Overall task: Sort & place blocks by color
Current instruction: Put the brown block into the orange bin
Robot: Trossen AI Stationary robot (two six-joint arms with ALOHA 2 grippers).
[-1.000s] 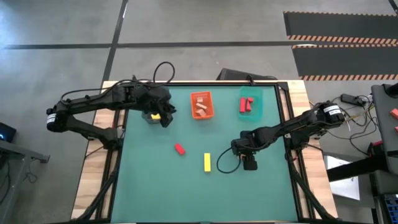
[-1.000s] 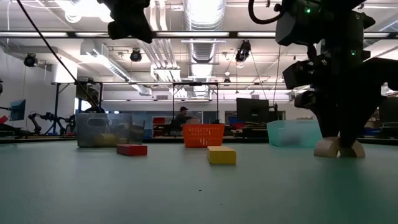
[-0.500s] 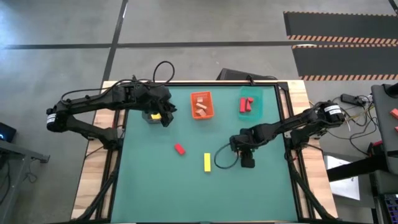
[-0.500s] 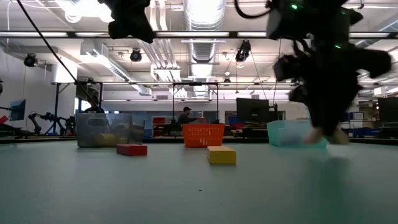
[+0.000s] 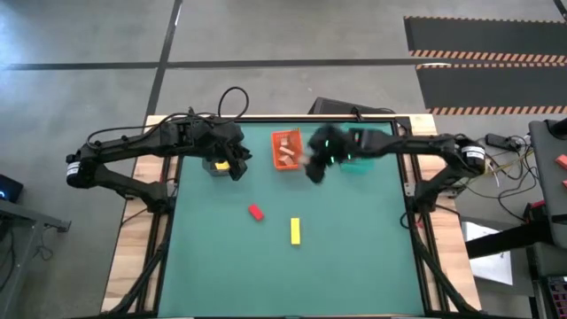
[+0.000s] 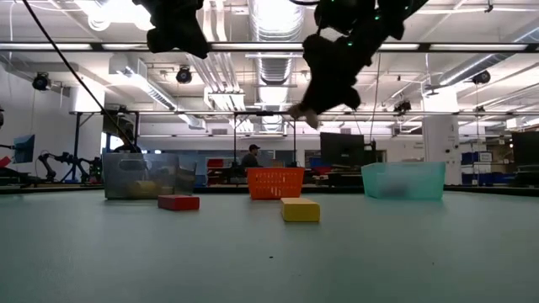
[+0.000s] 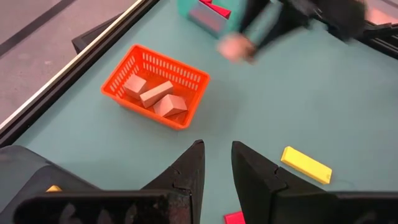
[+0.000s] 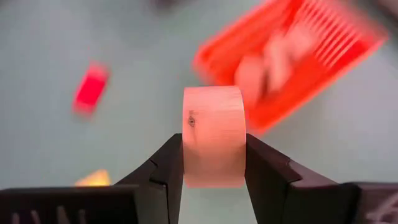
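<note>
A small yellow bar-shaped block (image 5: 295,230) lies on the green table (image 5: 354,257), on the near side of the orange mesh basket (image 5: 286,150) and well apart from it. A small red block (image 5: 255,212) lies a bit closer to that basket. I think these two are the only blocks not yet sorted, besides the one in the air.

The right gripper (image 8: 214,163) is up high, just beside the orange basket. Its two dark fingers pinch a pale pinkish-tan block (image 8: 214,144) tight. Three tan blocks (image 7: 154,95) already sit in the basket, so this one likely goes in with them.

The left gripper (image 7: 216,163) hangs over the dark grey tray (image 5: 213,165), to one side of the orange basket. Its fingers are a little apart and hold nothing. A bit of yellow shows in that tray.

On the other side of the orange basket is the teal tray (image 5: 359,151) with red blocks (image 7: 214,7) in it.

So most of the job looks done. The table around the two loose blocks is bare, with lots of room. All the trays sit close to the far edge of the table, and the two arms are near each other there
</note>
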